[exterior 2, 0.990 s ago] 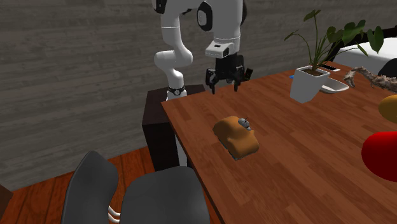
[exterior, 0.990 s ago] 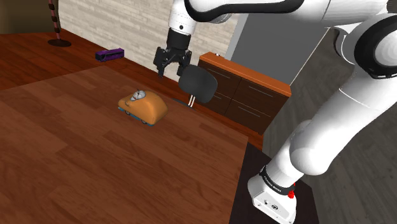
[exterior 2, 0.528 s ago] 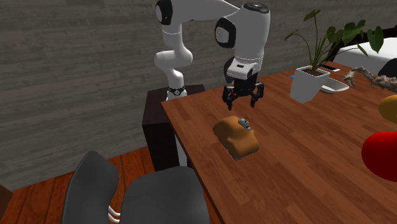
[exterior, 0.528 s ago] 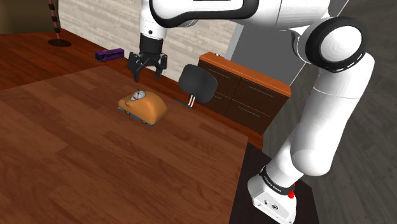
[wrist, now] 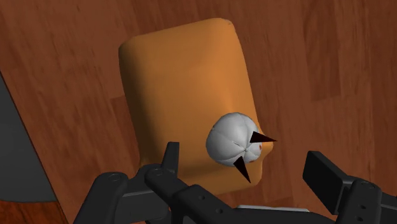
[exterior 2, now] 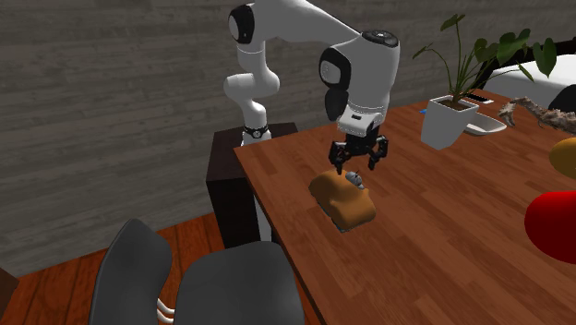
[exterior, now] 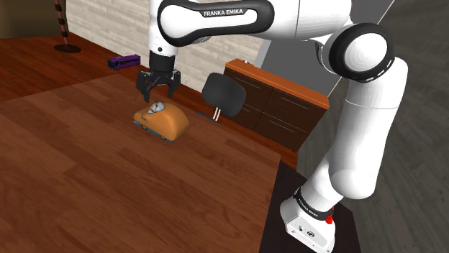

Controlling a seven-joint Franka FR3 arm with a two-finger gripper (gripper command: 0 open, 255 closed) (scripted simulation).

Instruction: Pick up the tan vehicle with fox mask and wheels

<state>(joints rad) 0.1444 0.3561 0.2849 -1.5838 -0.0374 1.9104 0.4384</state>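
Seen from the shoulder view, the dark stand [exterior: 272, 231] sits at the lower right. The white arm [exterior: 363, 136] rises from it. A black band around the arm's foot carries small white writing that is too small to read. The arm bends over and reaches toward that view's left. White capitals on a black section of its upper link read "FRANKA EMIKA" [exterior: 227, 13].

A brown wood-grain desk [exterior: 108, 194] spreads out in front of the stand. The vehicle [exterior: 169, 123] lies on it, toward the far edge. It is a rounded, orange-tan block with a thin bluish underside. A small grey-white mask [exterior: 156, 108] with dark red pointed ears sits on top at one end. Its wheels cannot be made out.

The black end effector [exterior: 158, 94] points straight down, just above the mask end of the vehicle. Its fingers stand wide apart and hold nothing. In the wrist view, the mask end of the vehicle lies between the two fingers, and neither finger touches it.

Beyond the desk's far edge stands a black chair [exterior: 221, 93]. Behind the chair is a sideboard [exterior: 284, 108] with an orange top and dark drawers. Farther back, a purple toy bus [exterior: 124, 62] lies on the wooden floor near a pale brick wall.

In the second exterior view, a leafy plant in a white pot [exterior 2: 450, 120] stands on the desk, well apart from the vehicle.
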